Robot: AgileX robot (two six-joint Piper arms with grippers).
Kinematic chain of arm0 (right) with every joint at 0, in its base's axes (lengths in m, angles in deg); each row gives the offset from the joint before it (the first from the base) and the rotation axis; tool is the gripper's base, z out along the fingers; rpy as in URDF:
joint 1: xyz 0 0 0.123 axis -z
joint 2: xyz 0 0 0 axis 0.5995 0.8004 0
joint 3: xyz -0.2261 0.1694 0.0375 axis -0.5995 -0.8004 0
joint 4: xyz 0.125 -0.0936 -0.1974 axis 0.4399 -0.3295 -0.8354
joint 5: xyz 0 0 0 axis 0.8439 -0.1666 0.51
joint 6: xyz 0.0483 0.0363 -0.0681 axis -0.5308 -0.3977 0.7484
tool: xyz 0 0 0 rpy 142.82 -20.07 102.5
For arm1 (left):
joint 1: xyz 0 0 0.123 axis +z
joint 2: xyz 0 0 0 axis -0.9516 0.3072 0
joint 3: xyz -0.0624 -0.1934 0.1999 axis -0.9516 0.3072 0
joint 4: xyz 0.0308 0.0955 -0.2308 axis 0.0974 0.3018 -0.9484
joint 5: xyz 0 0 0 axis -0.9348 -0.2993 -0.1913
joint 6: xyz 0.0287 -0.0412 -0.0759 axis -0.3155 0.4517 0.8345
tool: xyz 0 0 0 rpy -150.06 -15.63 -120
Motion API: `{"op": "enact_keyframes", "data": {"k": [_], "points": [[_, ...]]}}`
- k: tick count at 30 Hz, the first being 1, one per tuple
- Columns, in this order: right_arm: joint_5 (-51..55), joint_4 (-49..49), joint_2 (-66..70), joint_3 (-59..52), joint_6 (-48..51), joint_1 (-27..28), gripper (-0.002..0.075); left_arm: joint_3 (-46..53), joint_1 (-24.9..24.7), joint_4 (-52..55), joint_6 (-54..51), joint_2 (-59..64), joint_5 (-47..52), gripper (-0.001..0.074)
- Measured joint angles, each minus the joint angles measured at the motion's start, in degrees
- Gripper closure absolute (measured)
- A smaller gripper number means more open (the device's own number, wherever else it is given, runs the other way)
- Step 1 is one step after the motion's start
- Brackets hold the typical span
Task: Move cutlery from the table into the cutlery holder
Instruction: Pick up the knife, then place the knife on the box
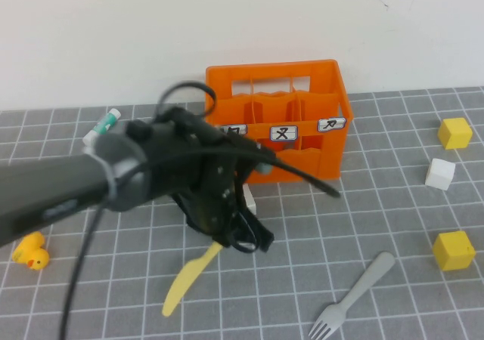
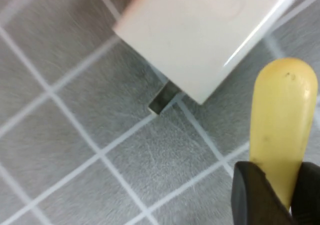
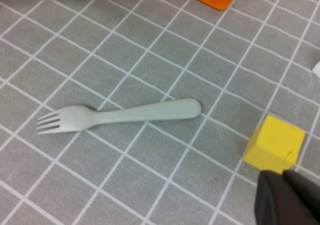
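Two pieces of cutlery are in view: a pale yellow knife (image 1: 187,281) held up over the gridded table in front of the orange cutlery holder (image 1: 281,112), and a grey fork (image 1: 352,295) lying off to the robot's right of it, tines toward the near edge. The left gripper (image 1: 240,236) is at the knife's handle end, and the left wrist view shows dark fingers (image 2: 252,197) on either side of the yellow handle (image 2: 283,120), pinching it; the knife is off the table. A white block (image 2: 200,32) sits just beyond the handle tip. The fork is untouched, with a yellow cube (image 3: 275,145) near its handle end. The right gripper (image 3: 287,197) hangs above the table beside that cube; its fingers are shut. The holder's three compartments look empty from here. A yellow duck (image 1: 32,252) sits at the far left, and a green-and-white tube (image 1: 103,125) lies behind the left arm.
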Motion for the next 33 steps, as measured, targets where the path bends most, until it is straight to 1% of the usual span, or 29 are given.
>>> {"op": "enact_keyframes", "data": {"k": [8,10,14,18,24,33], "points": [[-0.11,0.02,0.00,0.00,0.00,0.00,0.0729,0.09,0.00,0.09,-0.68,-8.91,-0.87,0.0599],[-0.11,0.02,0.00,0.00,0.00,0.00,0.0729,0.09,0.00,0.09,-0.68,-10.65,-2.81,0.0599],[-0.20,0.02,0.00,0.00,0.00,0.00,0.0729,0.09,0.00,0.09,-0.76,-13.58,-9.86,0.0599],[-0.20,0.12,0.00,0.00,0.00,0.00,0.0729,0.09,0.00,0.09,0.04,-14.56,-20.40,0.0599],[-0.20,0.12,0.00,0.00,0.00,0.00,0.0729,0.09,0.00,0.09,3.61,-14.53,-40.54,0.0599],[-0.33,0.12,0.00,0.00,0.23,0.00,0.0729,0.09,0.00,0.09,4.02,-12.58,-66.38,0.0599]]}}
